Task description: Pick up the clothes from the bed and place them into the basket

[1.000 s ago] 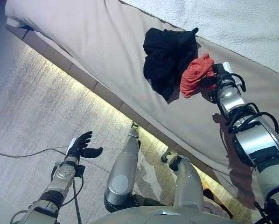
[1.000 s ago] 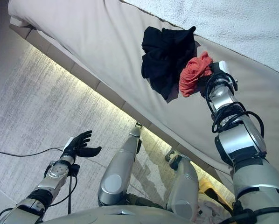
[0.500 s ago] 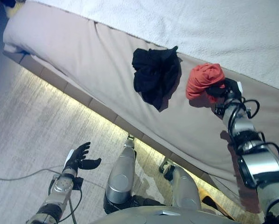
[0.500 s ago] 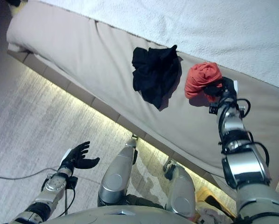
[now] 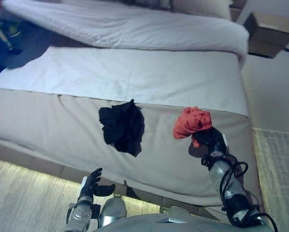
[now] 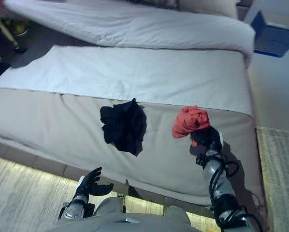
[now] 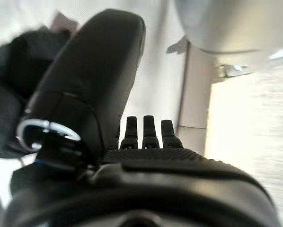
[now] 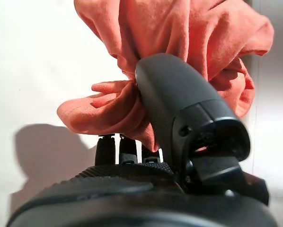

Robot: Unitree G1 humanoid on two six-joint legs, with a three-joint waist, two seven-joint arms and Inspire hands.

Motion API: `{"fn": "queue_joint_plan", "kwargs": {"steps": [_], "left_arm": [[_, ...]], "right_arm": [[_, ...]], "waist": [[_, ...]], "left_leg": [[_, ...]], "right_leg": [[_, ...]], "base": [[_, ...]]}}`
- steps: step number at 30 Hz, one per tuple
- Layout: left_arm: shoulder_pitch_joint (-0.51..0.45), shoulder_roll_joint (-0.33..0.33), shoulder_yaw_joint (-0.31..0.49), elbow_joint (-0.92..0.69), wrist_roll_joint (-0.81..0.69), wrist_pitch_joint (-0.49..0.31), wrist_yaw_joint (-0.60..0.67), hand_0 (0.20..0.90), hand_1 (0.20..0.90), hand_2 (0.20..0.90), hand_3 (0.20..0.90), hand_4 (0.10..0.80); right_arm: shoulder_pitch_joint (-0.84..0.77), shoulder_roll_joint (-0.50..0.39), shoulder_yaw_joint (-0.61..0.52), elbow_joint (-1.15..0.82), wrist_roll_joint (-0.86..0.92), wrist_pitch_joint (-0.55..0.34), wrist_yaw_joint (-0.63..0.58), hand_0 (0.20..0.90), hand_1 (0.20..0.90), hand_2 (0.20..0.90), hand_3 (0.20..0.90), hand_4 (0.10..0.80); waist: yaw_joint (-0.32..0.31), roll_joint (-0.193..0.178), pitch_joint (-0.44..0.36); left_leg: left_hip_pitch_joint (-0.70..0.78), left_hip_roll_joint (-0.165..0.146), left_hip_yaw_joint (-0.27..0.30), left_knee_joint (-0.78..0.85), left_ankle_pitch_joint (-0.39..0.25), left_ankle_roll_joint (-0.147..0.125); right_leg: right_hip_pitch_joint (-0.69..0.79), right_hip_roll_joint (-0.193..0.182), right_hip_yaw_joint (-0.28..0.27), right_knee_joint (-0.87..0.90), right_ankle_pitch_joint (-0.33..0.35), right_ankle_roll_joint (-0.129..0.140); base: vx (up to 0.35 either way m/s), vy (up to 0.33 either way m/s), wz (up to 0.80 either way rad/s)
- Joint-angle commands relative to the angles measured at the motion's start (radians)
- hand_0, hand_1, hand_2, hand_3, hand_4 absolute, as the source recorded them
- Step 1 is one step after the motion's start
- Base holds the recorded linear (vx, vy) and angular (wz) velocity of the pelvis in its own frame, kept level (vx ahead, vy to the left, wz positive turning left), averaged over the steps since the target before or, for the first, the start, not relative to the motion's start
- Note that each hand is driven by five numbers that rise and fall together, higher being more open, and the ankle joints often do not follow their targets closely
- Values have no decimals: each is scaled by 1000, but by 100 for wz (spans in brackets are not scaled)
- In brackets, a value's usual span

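Red cloth (image 5: 191,122) is held bunched in the right hand (image 5: 211,139), thumb and fingers curled round it, above the bed (image 5: 62,116). Black clothes (image 5: 122,126) are left lying on the bed. No basket is seen. Left hand (image 5: 92,183) is held relaxed and empty by the bed's edge.

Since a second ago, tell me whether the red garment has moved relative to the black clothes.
Yes. The red garment, pinched in the right hand, has moved right, apart from the black clothes it touched.
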Motion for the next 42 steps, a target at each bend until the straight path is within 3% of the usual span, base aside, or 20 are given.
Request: {"fn": "queue_joint_plan", "kwargs": {"steps": [1, 2, 4, 9, 10, 12, 14, 17, 18, 21, 22, 23, 24, 27, 30, 32, 34, 35, 37, 42], "left_arm": [[14, -30, -9, -13, -24, -18, 32, 900, 900, 900, 900, 800], [13, -29, -10, -13, -23, -19, 31, 900, 900, 900, 900, 800], [-18, -6, -31, -18, 16, -14, 7, 900, 900, 900, 900, 800], [-87, 49, -87, 2, 4, 16, -6, 900, 900, 900, 900, 800], [-97, 55, -92, 16, -2, 29, -3, 900, 900, 900, 900, 800], [-89, 61, -81, 16, 37, 43, -10, 900, 900, 900, 900, 800], [-84, 70, -77, 20, 38, 46, -3, 900, 900, 900, 900, 800], [-108, 73, -79, 36, -5, 59, 9, 900, 900, 900, 900, 800], [-113, 70, -77, 44, -14, 60, 11, 900, 900, 900, 900, 800], [-121, 55, -81, 55, -14, 53, 8, 900, 900, 900, 900, 800], [-122, 53, -84, 56, -11, 48, 10, 900, 900, 900, 900, 800], [-121, 51, -89, 60, -1, 40, 9, 900, 900, 900, 900, 800], [-124, 48, -94, 67, -3, 32, 18, 900, 900, 900, 900, 800], [-129, 34, -92, 63, 6, 25, 9, 900, 900, 900, 900, 800], [-141, 22, -103, 73, 15, -3, -3, 900, 900, 900, 900, 800], [-141, 12, -106, 75, -6, -20, -10, 900, 900, 900, 900, 800], [-118, -1, -107, 76, -31, -51, -12, 900, 900, 900, 900, 800], [-104, -6, -106, 79, -32, -69, -11, 900, 900, 900, 900, 800], [-84, -10, -113, 81, -14, -75, -19, 900, 900, 900, 900, 800], [-102, -6, -138, 117, 6, -43, 6, 900, 900, 900, 900, 800]], "right_arm": [[-21, -54, -18, -111, 7, -100, -44, 300, 300, 300, 200, 100], [-20, -53, -19, -110, 7, -98, -47, 300, 300, 300, 200, 100], [7, -31, -38, -90, 23, -117, -75, 300, 300, 300, 200, 100], [40, -20, -57, -60, 37, -163, -126, 300, 300, 300, 200, 100], [42, -17, -65, -47, 39, -165, -129, 300, 300, 300, 200, 100], [36, -14, -64, -33, 50, -164, -138, 300, 300, 300, 200, 100], [22, -16, -43, -16, 60, -157, -132, 300, 300, 300, 200, 100], [3, -12, -17, 20, 57, -151, -132, 300, 300, 300, 200, 100], [-4, -8, -6, 39, 48, -152, -131, 300, 300, 300, 200, 100], [-54, 7, 22, 121, 32, -147, -126, 300, 300, 300, 200, 100], [-71, 13, 29, 143, 25, -144, -127, 300, 300, 300, 200, 100], [-88, 19, 38, 166, 26, -142, -126, 300, 300, 300, 200, 100], [-104, 27, 52, 190, 13, -138, -124, 300, 300, 300, 200, 100], [-123, 23, 87, 209, 36, -124, -131, 300, 300, 300, 200, 100], [-132, 1, 85, 232, 51, -117, -110, 300, 300, 300, 200, 100], [-135, -13, 69, 251, 78, -107, -98, 300, 300, 300, 200, 100], [-157, -30, 72, 286, 91, -94, -63, 300, 300, 300, 200, 100], [-177, -32, 86, 298, 102, -85, -61, 300, 300, 300, 200, 100], [-209, -28, 98, 332, 122, -77, -83, 300, 300, 300, 200, 100], [-214, -13, 82, 385, 146, -71, -83, 300, 300, 300, 200, 100]], "waist": [[15, 37, -47], [16, 38, -46], [-21, 57, -44], [-69, 70, -34], [-75, 72, -36], [-63, 80, -39], [-33, 100, -51], [7, 115, -87], [26, 113, -98], [94, 98, -121], [112, 91, -123], [129, 82, -123], [142, 69, -124], [138, 54, -113], [121, 47, -100], [119, 44, -88], [163, 45, -69], [184, 54, -71], [191, 72, -80], [182, 96, -105]], "left_leg": [[-13, -116, -208, 84, -186, 43], [-8, -116, -205, 80, -187, 44], [31, -99, -148, 16, -186, 60], [49, -127, -114, -42, -187, 80], [58, -133, -87, -66, -182, 78], [66, -125, -24, -88, -167, 75], [55, -104, 58, -103, -139, 79], [12, -93, 122, -100, -119, 97], [3, -90, 153, -98, -118, 98], [-6, -79, 245, -113, -123, 92], [-11, -75, 270, -116, -116, 90], [-10, -66, 296, -119, -112, 81], [-24, -46, 331, -104, -99, 58], [-56, 9, 365, -73, -64, 14], [-80, 37, 365, -44, -53, -11], [-103, 36, 342, 7, -44, -12], [-122, -58, 88, 43, -77, -4], [-112, -78, 13, 0, -62, -1], [-67, -64, 21, -58, -45, -6], [-23, -65, 21, -124, -22, -8]], "right_leg": [[-50, 8, 117, 69, 46, 16], [-50, 7, 120, 70, 46, 17], [-84, -28, 132, 88, 73, 61], [-169, -102, 139, 71, 194, 114], [-194, -124, 105, 75, 236, 123], [-228, -126, 4, 145, 241, 120], [-208, -108, -101, 252, 176, 95], [-149, -85, -190, 342, 84, 58], [-118, -96, -232, 351, 67, 54], [-2, -167, -357, 348, 45, 86], [34, -170, -388, 320, 39, 92], [71, -157, -414, 274, 19, 95], [107, -116, -428, 168, 1, 94], [119, -50, -391, 29, -1, 72], [110, -16, -367, -28, 9, 47], [84, -18, -364, -35, 42, 32], [64, -19, -272, -34, 59, 27], [52, -10, -240, -32, 57, 22], [45, -2, -228, -40, 55, 16], [50, 6, -234, -24, 40, 18]], "base": [[-104, 134, -211], [-167, 189, -200], [-196, 214, -68], [-169, 195, -49], [-215, 223, -55], [-227, 173, -80], [-333, 154, -128], [-328, 74, -122], [-243, -15, -117], [-230, -106, -133], [-237, -208, -144], [-241, -293, -134], [-210, -348, -130], [-164, -267, -116], [-109, -133, -113], [-141, -67, -63], [-77, -10, -39], [-27, 25, -110], [-5, 54, -149], [28, 43, -56]]}}
